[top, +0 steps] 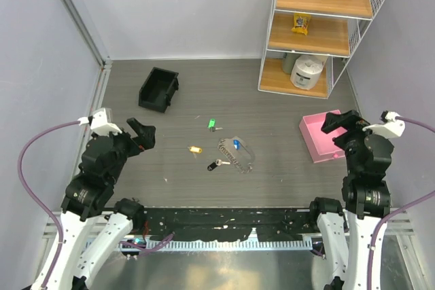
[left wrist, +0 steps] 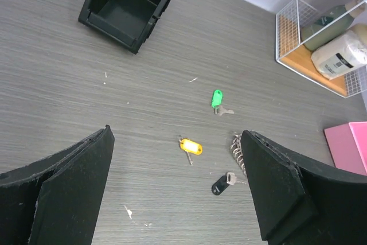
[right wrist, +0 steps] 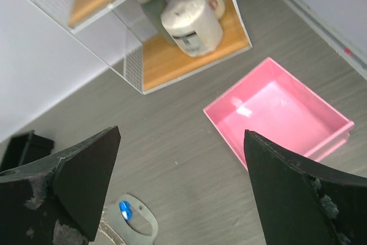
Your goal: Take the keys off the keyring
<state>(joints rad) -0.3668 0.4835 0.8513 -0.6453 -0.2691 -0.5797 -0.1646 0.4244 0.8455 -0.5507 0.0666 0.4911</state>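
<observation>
Three keys lie loose on the grey table: a green-headed key, a yellow-headed key and a black-headed key. Just right of them is the keyring, a silvery chain strip joined to a thin wire loop. A blue-headed key rests inside that loop; whether it hangs on the ring I cannot tell. My left gripper hovers open, left of the keys. My right gripper is open over the pink tray.
A black bin stands at the back left. The pink tray is at the right, holding nothing. A wire shelf unit with bottles and a white roll fills the back right corner.
</observation>
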